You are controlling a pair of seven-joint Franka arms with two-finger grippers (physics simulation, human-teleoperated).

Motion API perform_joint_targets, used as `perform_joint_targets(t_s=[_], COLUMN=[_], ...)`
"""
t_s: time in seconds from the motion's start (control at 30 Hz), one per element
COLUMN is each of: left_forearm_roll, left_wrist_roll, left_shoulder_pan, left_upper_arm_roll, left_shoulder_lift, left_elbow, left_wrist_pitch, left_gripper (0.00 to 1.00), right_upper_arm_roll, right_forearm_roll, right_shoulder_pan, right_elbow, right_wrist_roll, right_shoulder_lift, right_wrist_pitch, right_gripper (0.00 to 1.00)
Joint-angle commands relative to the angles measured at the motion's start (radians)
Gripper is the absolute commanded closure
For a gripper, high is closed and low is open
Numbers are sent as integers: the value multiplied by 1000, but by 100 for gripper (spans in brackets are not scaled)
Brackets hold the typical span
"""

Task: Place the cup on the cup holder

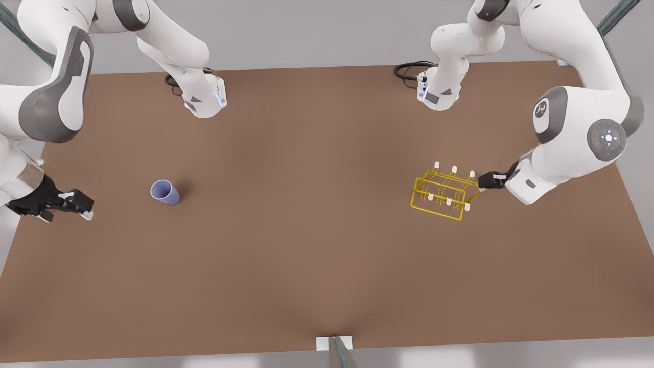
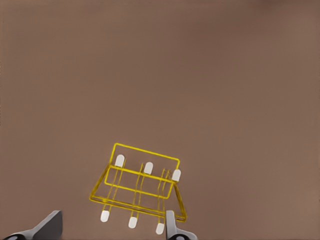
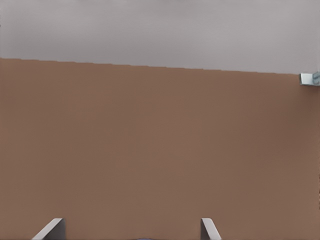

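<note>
Right gripper (image 1: 82,205): low over the desk (image 1: 317,245) at the front view's left edge, fingers (image 3: 54,229) spread apart with nothing between them.
Cup from right gripper: the cup (image 1: 165,192) sits near, off toward the front view's right, with bare desk between the two; a sliver of lavender peeks in at the gap between the fingers in the right wrist view.
Cup's axis: it looks upright, its open mouth turned upward, so that is likely the way in.
Left gripper (image 1: 485,181): at the far end of the cup holder (image 1: 445,193), fingers (image 2: 171,227) parted; one fingertip overlaps the rack's wire at its corner, but whether it touches I cannot tell.
Nearer arm: the right one, by a long way, for the cup.
Room to move: a wide bare stretch of desk separates cup and holder, so the carry looks unobstructed.
Edges: the right gripper is close to the desk's side edge.
</note>
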Motion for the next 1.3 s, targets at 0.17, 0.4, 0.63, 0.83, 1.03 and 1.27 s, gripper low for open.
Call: perform_joint_targets(t_s=[0.17, 0.4, 0.63, 0.83, 1.03, 1.27], left_forearm_roll=[66, 43, 38, 43, 48, 49], left_wrist_roll=[-71, -68, -58, -92, -94, -103], left_shoulder_pan=[-50, -19, -29, -67, -67, -93], left_upper_arm_roll=[-11, -13, -14, -16, -14, -16], left_shoulder_lift=[-3, -2, 9, 58, 69, 66], left_elbow=[-6, 0, -9, -31, -32, -31], left_wrist_pitch=[50, 70, 14, -134, -125, -127], left_gripper=[0, 0, 0, 0, 0, 0], right_upper_arm_roll=[10, 8, 8, 10, 8, 8], right_forearm_roll=[11, 14, 98, 101, 101, 101], right_shoulder_pan=[14, 16, -24, -29, -33, -33], right_elbow=[-1, 8, 13, -147, -142, -272], right_wrist_roll=[-107, -107, -109, -98, -110, -110], right_shoulder_lift=[40, 40, 17, -121, -80, -25], right_wrist_pitch=[125, 33, -104, -74, -70, 36], right_gripper=[0, 0, 0, 0, 0, 0])
